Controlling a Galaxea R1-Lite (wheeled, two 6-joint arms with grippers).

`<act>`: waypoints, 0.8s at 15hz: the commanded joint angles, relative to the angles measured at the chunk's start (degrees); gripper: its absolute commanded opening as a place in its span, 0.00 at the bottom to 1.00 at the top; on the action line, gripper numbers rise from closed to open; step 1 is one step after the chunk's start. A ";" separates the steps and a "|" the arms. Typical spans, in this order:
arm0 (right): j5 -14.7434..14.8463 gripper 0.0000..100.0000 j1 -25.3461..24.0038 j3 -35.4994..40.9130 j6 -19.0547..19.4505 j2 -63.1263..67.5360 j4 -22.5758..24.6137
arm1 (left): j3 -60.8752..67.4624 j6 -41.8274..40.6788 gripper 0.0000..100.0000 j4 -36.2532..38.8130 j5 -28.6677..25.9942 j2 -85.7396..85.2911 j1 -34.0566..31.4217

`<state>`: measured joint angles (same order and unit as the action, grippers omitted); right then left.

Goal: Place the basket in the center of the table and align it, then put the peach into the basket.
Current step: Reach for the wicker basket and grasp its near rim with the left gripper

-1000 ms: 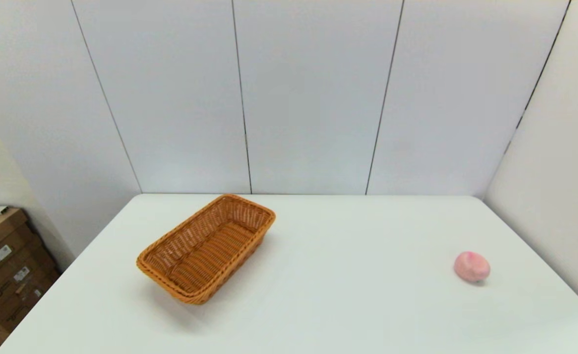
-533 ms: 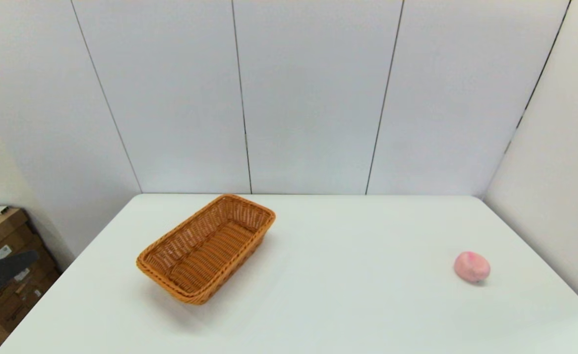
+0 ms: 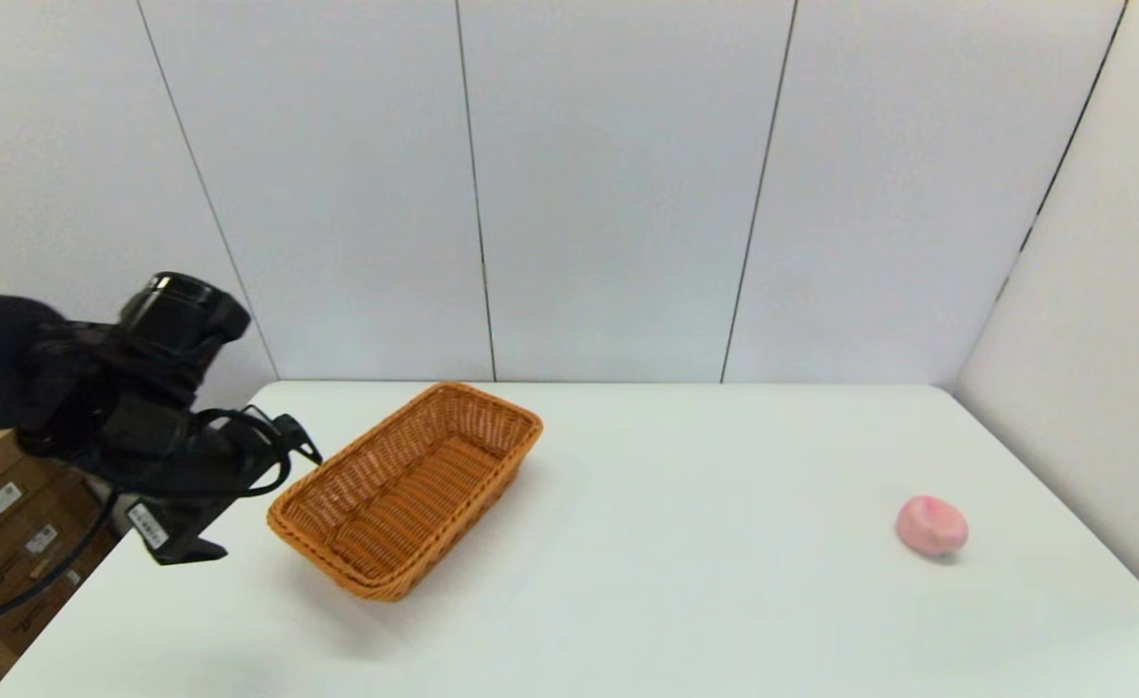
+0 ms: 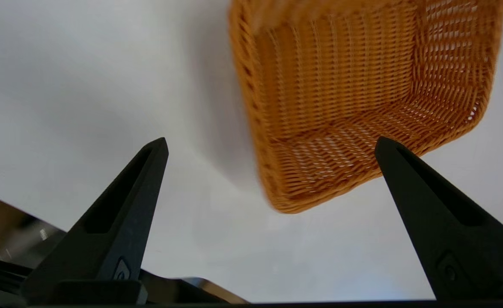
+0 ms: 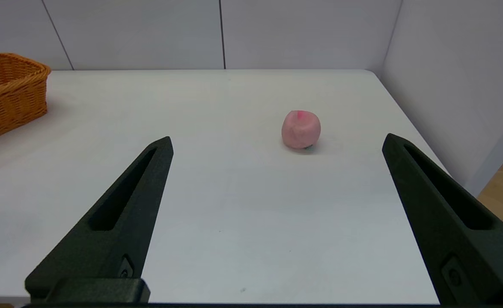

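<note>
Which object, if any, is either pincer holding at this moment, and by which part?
Nothing is held. The left pincer is open above the table beside the basket, and the right pincer is open, short of the peach.

Basket (image 4: 362,107) far rim cut off in my left wrist view, edges blurred. Right wrist view shows only one basket end. My left fingertips visible in head view.

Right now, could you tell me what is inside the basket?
The basket is empty; only its woven floor shows in the head and left wrist views. The peach sits apart on the table. The near wall's inner face is hidden.
</note>
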<state>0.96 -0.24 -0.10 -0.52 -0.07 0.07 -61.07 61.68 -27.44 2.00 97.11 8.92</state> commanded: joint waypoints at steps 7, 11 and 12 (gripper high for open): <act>0.00 1.00 -0.02 -0.17 0.08 -0.01 -0.42 | -12.49 8.89 1.00 -9.74 -5.43 18.64 4.79; 0.00 1.00 -0.02 -0.08 0.00 -0.01 -0.16 | -10.73 8.63 1.00 -9.39 -6.39 19.78 4.79; 0.00 1.00 -0.02 0.01 -0.09 -0.01 0.01 | -10.91 8.72 1.00 -8.51 -6.66 21.01 4.44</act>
<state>0.96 -0.24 -0.21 -0.52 -0.07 -0.05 -72.35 69.97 -36.73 -4.32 116.40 13.69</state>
